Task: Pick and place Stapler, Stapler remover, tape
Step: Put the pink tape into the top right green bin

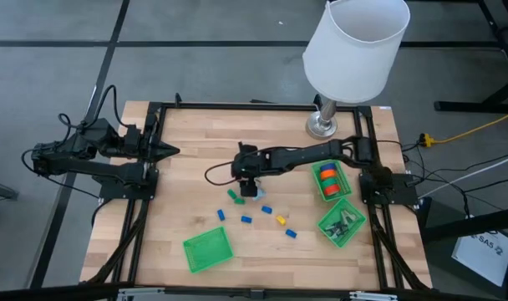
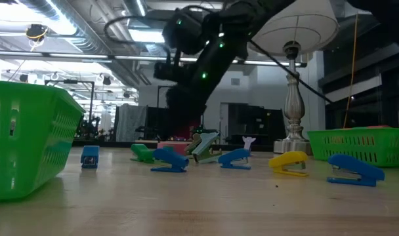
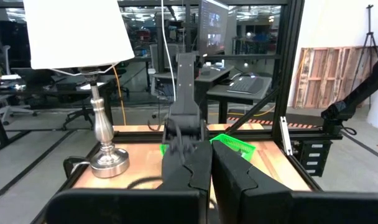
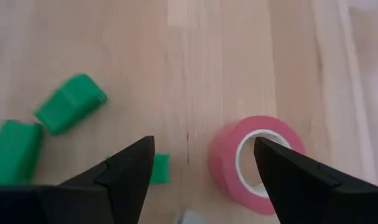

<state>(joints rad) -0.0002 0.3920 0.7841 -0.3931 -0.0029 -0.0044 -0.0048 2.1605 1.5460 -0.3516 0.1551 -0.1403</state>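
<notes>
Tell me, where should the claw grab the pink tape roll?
Probably across the ring's wall, coming straight down from above. The pink tape roll lies flat on the table with its hole facing up, so one finger could go inside the hole and one outside.

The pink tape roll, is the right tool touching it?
Cannot tell. In the right wrist view the open right tool has one finger overlapping the pink tape roll.

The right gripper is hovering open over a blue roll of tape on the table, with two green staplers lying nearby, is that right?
Not quite: the roll of tape is pink, not blue, as the right wrist view shows. The rest holds: the right gripper hovers open over it on the table, with two green staplers nearby.
</notes>
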